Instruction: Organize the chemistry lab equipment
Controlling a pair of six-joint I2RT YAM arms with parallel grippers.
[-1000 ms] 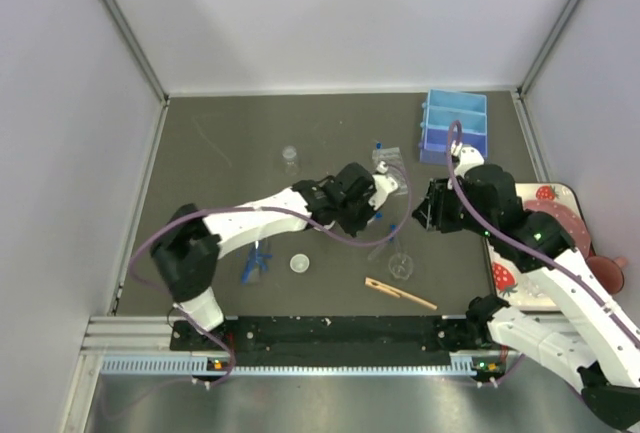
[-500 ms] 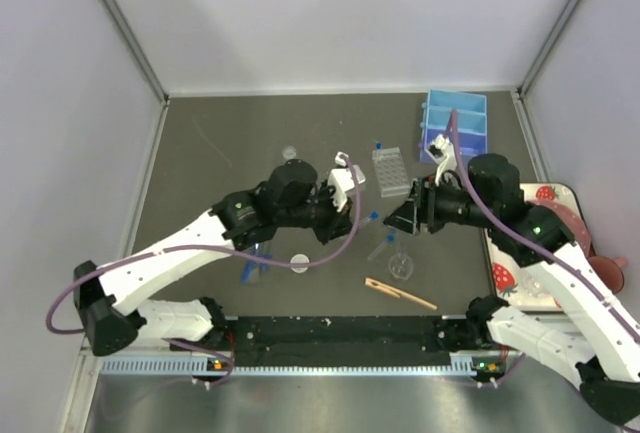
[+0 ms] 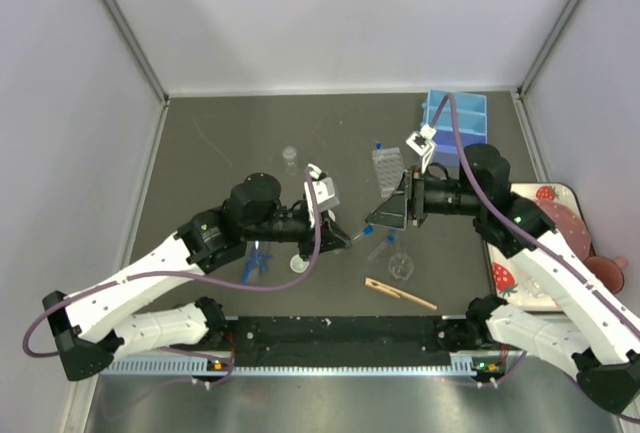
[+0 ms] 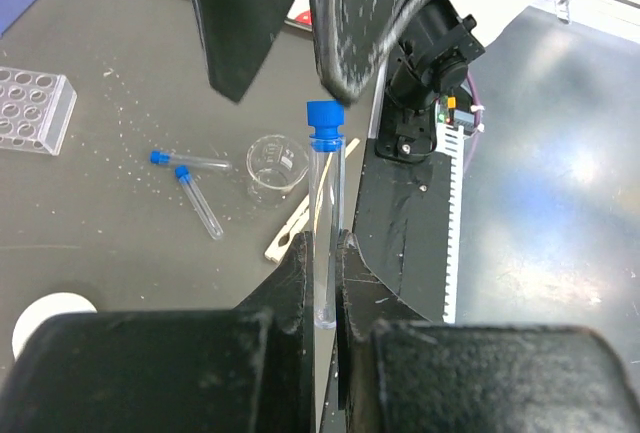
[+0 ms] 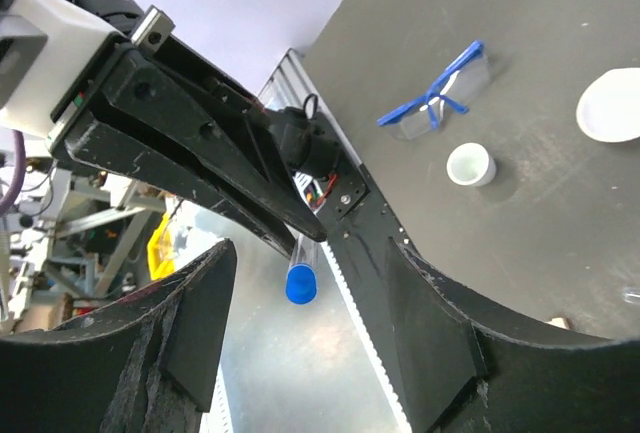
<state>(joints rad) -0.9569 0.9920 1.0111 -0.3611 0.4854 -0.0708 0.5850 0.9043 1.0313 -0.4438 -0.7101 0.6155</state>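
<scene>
Clamping a capped tube [image 4: 325, 203], left claw [image 4: 322, 253] holds it just short of right claw's [image 5: 305, 263] spread fingers [image 5: 430, 353].

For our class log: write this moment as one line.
left gripper shut on clear blue-capped tube | right gripper open, near its cap

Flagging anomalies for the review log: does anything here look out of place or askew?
Two capped tubes lie flat on the table beside the small beaker, outside the rack. A third tube is held mid-air in the left pincer. Nothing spilled or broken shows.
</scene>
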